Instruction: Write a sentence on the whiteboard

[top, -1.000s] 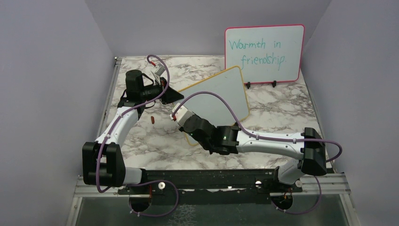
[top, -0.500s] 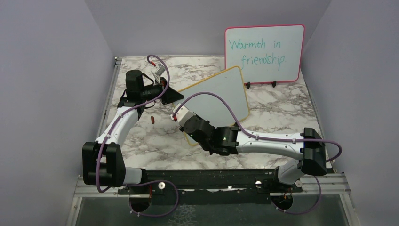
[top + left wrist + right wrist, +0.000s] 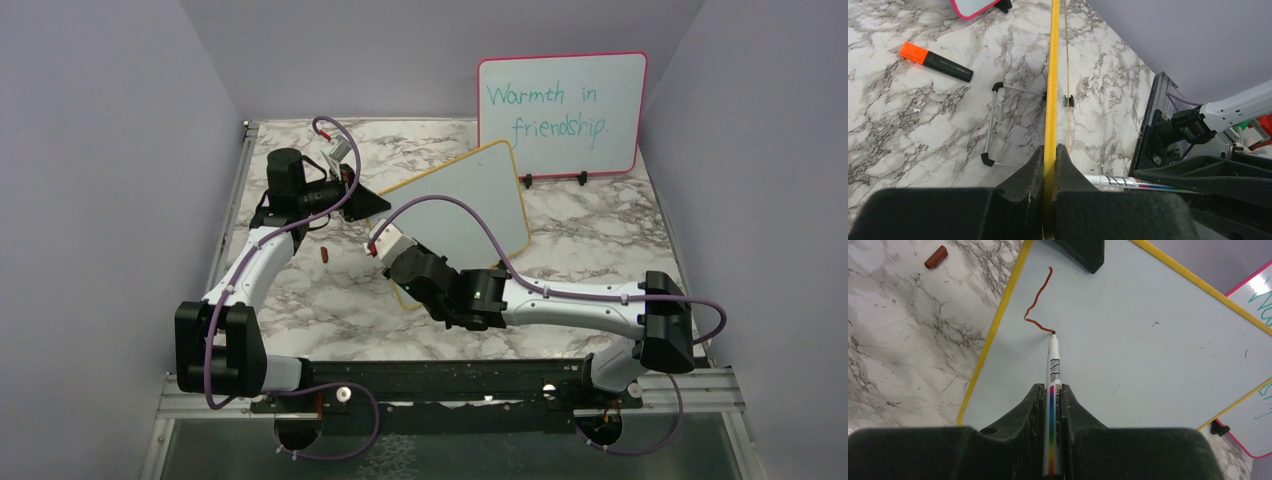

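Fingers of the left arm (image 3: pixel 1023 177) are clamped on the yellow edge of the rectangular, yellow-framed whiteboard (image 3: pixel 470 200) and hold it tilted over the grey-veined marble tabletop (image 3: pixel 600 230). Whether its lower edge rests on the marble cannot be told. Black wire clip feet show along the frame in the left wrist view.

Fingers of the right arm (image 3: pixel 1028 405) are closed around a white marker pen with a rainbow stripe (image 3: pixel 1053 365). Its tip touches the board's face at the lower end of a wavy reddish-brown stroke (image 3: pixel 1037 297), near the board's left edge.

Behind the whiteboard, a pink-framed board with teal writing (image 3: pixel 560 110) stands upright at the rear of the tabletop. A black highlighter with an orange cap (image 3: pixel 935 61) lies on the marble beside the whiteboard. A small reddish-brown pen cap (image 3: pixel 325 254) lies apart, left of the board.

Compared with a second ago, the right wrist has barely moved. The left arm, both boards and the cap lie as they did.
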{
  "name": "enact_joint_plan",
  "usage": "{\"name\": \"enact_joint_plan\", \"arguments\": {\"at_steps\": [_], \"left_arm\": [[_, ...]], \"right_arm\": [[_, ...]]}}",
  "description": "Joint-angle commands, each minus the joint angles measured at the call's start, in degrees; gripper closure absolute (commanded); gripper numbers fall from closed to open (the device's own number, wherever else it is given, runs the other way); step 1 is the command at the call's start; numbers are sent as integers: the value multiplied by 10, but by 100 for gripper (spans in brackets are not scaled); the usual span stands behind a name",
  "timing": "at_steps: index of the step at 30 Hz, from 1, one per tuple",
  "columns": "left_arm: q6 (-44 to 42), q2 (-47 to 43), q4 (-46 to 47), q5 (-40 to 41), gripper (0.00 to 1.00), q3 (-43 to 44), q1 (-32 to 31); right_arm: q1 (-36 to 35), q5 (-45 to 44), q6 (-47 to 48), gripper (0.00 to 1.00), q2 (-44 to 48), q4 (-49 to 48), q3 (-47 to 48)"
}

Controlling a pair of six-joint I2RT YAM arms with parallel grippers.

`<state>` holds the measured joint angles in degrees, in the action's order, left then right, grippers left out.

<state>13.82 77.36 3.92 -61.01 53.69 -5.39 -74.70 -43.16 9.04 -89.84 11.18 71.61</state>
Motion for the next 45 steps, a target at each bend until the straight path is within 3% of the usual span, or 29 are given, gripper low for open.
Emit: {"name": "enact_joint_plan", "arguments": {"at_steps": [1, 10, 29, 45], "left_arm": [[-47, 7, -50, 17, 100, -2, -15], [-48, 8, -51, 19, 100, -2, -15], [-49, 8, -53, 19, 100, -2, -15], [-51, 10, -55, 19, 100, -1, -15]], "right_arm": [[1, -18, -1, 99, 5, -11, -9], [1, 32, 2, 99, 50, -33, -26], [28, 40, -12, 99, 71, -105, -58], [40, 50, -19, 99, 59, -96, -51]]}}
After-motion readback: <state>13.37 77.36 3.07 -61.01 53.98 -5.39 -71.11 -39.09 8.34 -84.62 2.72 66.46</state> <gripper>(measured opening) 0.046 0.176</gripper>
